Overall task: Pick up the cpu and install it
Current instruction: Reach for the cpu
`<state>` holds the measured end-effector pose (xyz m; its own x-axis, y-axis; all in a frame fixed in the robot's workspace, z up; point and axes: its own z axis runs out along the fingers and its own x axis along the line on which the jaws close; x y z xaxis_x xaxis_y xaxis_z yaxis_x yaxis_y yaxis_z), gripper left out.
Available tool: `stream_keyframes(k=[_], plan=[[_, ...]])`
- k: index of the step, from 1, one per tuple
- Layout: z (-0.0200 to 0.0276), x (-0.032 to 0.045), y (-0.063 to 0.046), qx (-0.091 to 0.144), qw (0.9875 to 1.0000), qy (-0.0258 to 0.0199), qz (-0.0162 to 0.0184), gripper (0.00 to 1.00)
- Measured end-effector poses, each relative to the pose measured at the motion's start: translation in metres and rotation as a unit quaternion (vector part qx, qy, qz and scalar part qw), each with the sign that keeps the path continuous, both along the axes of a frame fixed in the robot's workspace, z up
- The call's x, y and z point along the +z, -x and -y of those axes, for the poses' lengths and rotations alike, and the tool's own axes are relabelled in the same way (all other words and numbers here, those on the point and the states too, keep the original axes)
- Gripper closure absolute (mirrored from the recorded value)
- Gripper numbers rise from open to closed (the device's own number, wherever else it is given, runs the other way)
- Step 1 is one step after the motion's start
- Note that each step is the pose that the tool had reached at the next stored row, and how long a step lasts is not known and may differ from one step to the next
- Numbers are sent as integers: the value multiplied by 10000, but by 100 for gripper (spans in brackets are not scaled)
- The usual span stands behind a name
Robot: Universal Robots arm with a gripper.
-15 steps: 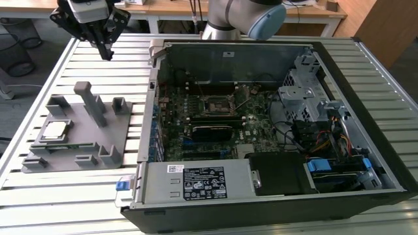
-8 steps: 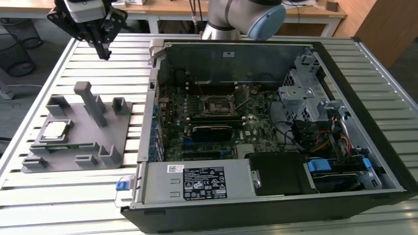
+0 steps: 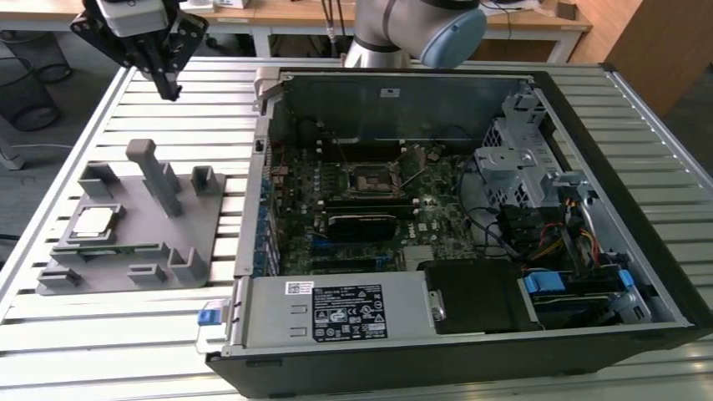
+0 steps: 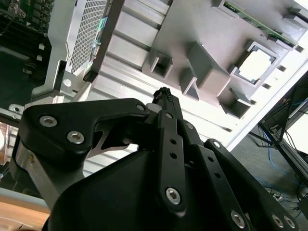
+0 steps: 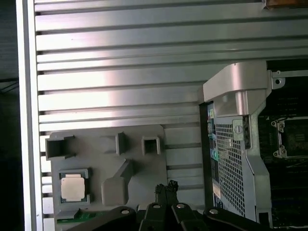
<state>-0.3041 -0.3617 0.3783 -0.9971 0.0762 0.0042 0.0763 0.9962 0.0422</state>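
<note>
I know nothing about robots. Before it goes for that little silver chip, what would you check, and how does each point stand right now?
1. The cpu lies flat in its pocket on the grey holder: ok.
2. Nothing lies on top of the cpu: ok.
3. The gripper is empty: ok, it holds nothing.
4. The gripper is open enough to take the cpu: not ok, its fingers are together.
5. The gripper is above the cpu: not ok, it hangs over the table, off to one side of the holder.
6. The socket in the open computer case is ready to receive the cpu: cannot tell.
</note>
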Motion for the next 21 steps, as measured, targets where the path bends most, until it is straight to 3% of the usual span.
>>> stream_keyframes(k=[5, 12, 21], plan=[[-24, -4, 104, 0, 10000, 0, -1, 89], [-15, -19, 224, 0, 10000, 0, -4, 89], [175, -51, 373, 2, 10000, 0, -4, 89]])
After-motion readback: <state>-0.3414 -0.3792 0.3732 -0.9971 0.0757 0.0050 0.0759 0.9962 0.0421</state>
